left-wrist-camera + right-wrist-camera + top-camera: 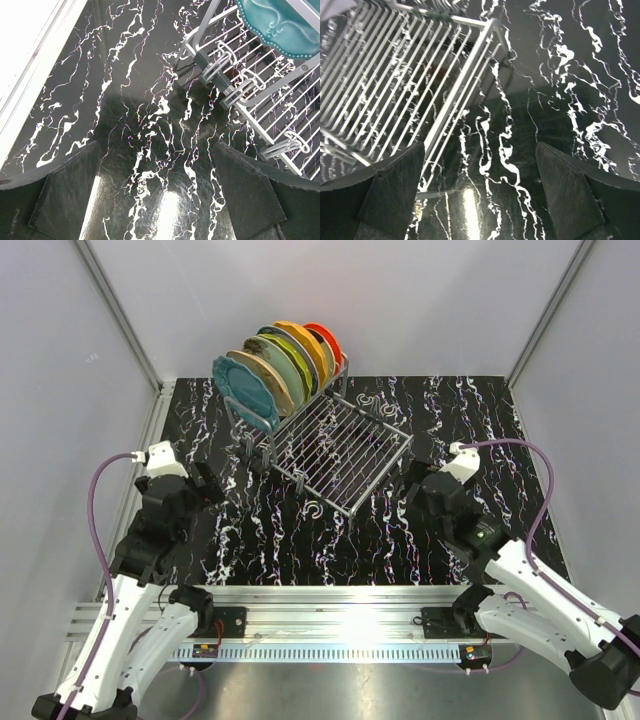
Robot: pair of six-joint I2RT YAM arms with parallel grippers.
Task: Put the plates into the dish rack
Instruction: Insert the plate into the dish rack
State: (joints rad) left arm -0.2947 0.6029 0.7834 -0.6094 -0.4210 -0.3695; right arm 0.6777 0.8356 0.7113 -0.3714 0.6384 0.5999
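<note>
Several plates [278, 368] stand on edge in the raised slotted end of the silver wire dish rack [340, 452], teal nearest, red-orange farthest. The teal plate's rim [280, 25] shows at the top right of the left wrist view above the rack's slots [235, 85]. My left gripper [205, 480] hangs open left of the rack, with only the black marbled table between its fingers [65, 190]. On the rack's right, my right gripper [415, 485] is also open and empty, its left finger [390, 190] near the flat grid tray's corner [470, 95].
The black marbled tabletop [300, 540] spreads round the rack. White walls with aluminium posts enclose the back and sides. A metal rail [330, 605] carrying both arm bases runs along the near edge.
</note>
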